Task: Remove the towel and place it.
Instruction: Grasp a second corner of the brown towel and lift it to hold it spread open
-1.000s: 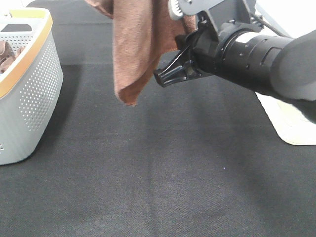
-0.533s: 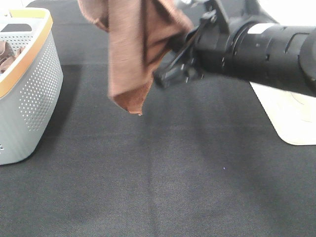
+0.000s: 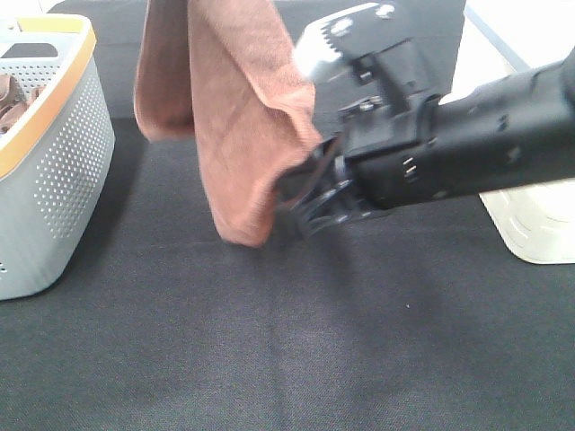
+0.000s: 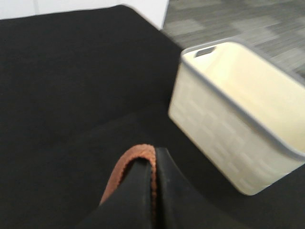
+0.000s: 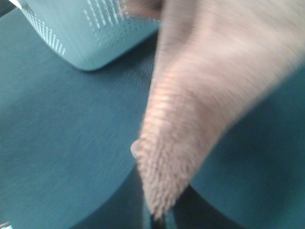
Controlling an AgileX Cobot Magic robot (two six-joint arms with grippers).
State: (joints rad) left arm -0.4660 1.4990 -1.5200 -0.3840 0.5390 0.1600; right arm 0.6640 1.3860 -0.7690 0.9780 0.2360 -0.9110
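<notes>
Towel (image 3: pixel 243 135): plush, draped | left fingers (image 4: pixel 133 200) clamp stitched hem (image 4: pixel 142 151) | right fingers (image 3: pixel 316 205) clamp towel

We lose the top of the towel (image 3: pixel 238 135) past the high view's upper edge, and its folds hide the tips of the right gripper (image 3: pixel 289 197). The grey basket (image 3: pixel 63 171) is cut off at the left; the right wrist view is blurred.
</notes>
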